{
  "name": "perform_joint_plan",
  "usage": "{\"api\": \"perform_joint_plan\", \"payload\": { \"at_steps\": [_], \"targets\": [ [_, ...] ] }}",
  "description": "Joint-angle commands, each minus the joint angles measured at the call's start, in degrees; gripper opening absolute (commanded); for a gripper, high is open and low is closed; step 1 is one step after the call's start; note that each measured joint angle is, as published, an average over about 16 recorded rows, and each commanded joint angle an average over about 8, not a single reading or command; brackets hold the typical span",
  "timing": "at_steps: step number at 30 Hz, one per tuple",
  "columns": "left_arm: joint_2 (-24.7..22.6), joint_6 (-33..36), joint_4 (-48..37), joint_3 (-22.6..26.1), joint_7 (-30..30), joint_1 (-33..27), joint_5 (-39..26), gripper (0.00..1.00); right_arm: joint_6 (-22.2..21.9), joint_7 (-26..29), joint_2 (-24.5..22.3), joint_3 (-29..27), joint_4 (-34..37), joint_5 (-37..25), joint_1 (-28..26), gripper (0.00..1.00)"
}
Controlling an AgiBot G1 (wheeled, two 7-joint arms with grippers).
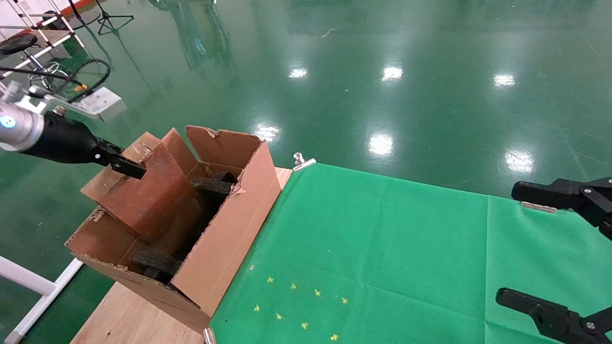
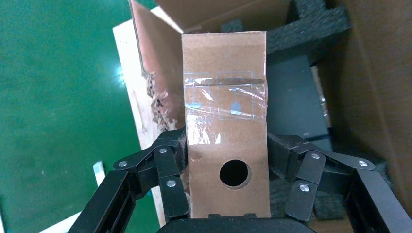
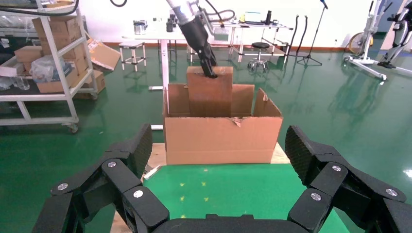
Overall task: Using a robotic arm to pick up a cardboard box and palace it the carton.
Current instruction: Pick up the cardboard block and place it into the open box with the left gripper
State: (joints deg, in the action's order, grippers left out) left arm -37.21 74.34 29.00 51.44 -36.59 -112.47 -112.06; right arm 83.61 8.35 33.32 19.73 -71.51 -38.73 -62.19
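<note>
My left arm, white with a silver wrist point(image 1: 16, 126), reaches in from the left. Its gripper point(image 1: 125, 166) is shut on the upper end of the cardboard box point(image 1: 150, 193). The box is tilted, and its lower end is down inside the carton point(image 1: 234, 224) among black foam blocks point(image 1: 210, 184). In the left wrist view the fingers point(image 2: 172, 160) press both sides of the taped box point(image 2: 226, 111), beside its round hole. The right wrist view shows the box point(image 3: 209, 94) sticking up out of the carton point(image 3: 223, 141). My right gripper point(image 1: 510, 243) is open and empty at the far right.
The carton stands on the left end of a wooden table point(image 1: 129, 317). A green cloth point(image 1: 382, 248) with small yellow marks point(image 1: 296, 306) covers the rest, held by metal clips point(image 1: 302, 162). A white frame point(image 1: 28, 286) stands on the green floor at the left.
</note>
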Motion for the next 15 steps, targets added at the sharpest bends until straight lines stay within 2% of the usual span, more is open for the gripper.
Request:
{"api": "perform_joint_plan", "payload": {
  "at_steps": [1, 15],
  "targets": [
    [-0.9, -1.7, -2.7, 0.2, 0.5, 0.6, -0.5, 0.0, 0.0, 0.0, 0.0, 0.0, 0.0, 0.0, 0.0, 1.0],
    [-5.9, -10.8, -14.5, 0.5, 1.9, 4.0, -1.1, 0.0, 0.0, 0.0, 0.0, 0.0, 0.0, 0.0, 0.0, 1.0]
  ]
}}
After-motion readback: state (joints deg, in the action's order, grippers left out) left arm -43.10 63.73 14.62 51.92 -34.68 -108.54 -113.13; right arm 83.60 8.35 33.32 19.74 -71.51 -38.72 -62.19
